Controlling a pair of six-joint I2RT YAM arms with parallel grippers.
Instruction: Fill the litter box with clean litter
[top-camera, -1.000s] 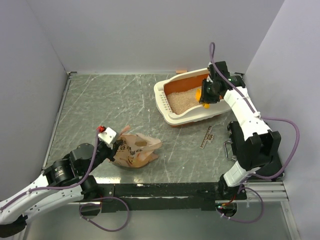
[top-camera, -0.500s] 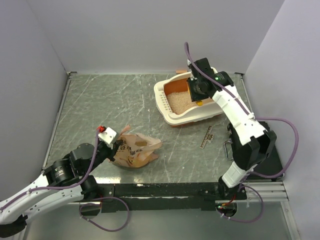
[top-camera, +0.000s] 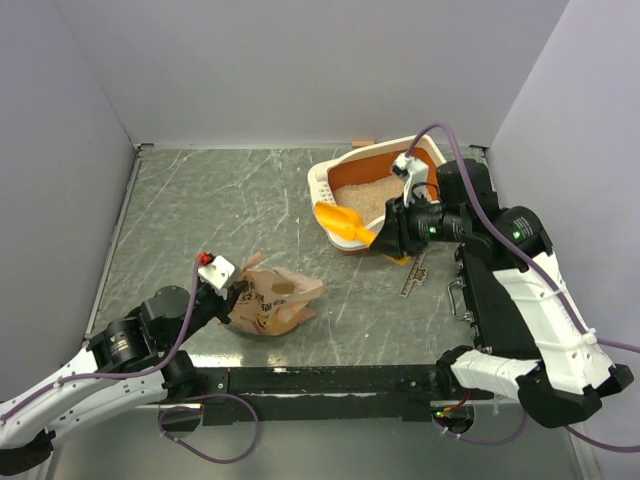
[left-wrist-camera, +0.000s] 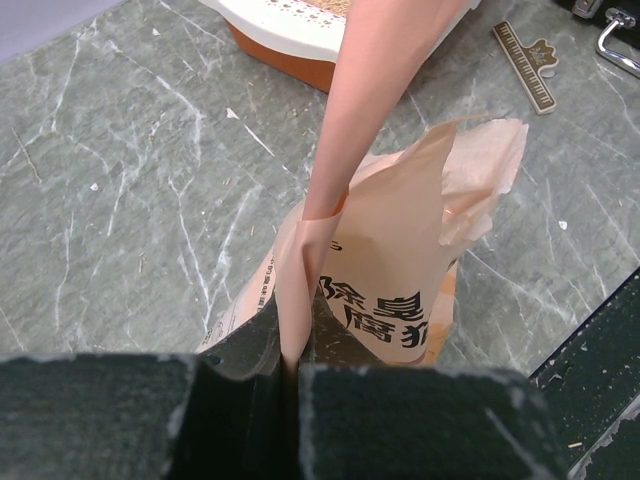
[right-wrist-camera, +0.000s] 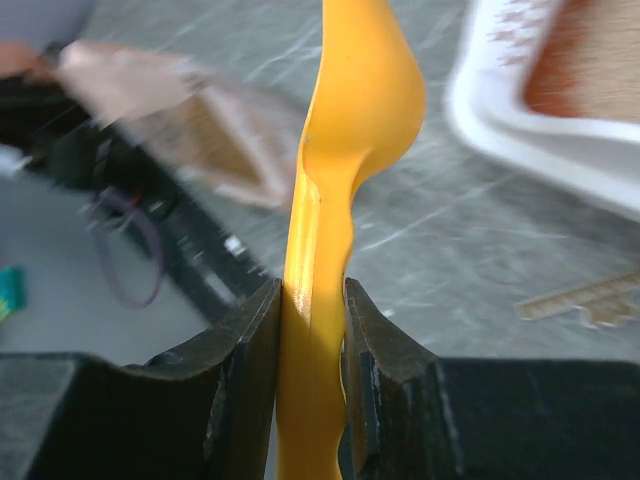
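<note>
Granules of the clean litter (top-camera: 365, 197) lie pale beige and fine inside the litter box (top-camera: 322, 190), which sits on the desk (top-camera: 200, 210) at the far right in the top view. They cover its floor, with the orange inner wall showing above them at the far end. We judge the litter loose and flowing, nothing jaws could pinch. It has to ride in the scoop (top-camera: 342, 223) or pour from the paper bag (top-camera: 280, 300). The right gripper (top-camera: 383, 238) holds the scoop by its handle, with the bowl at the box's near-left corner, and we see no granules in it. The left gripper (top-camera: 232, 298) is at the bag, near the front left and well apart from the box.

From the left wrist, the jaws are pressed shut on a fold of the bag's (left-wrist-camera: 400, 270) top edge. The paper looks thin, crinkled and soft, likely to slump or tear, so a hold on the doubled rim seems right to us. The box's white rim (left-wrist-camera: 290, 20) shows at the top.

From the right wrist, the jaws clamp the scoop's (right-wrist-camera: 345, 150) narrow handle. It looks like stiff, smooth plastic that might twist in the grip. The box's cream rim (right-wrist-camera: 540, 130) sits at upper right, blurred.
</note>
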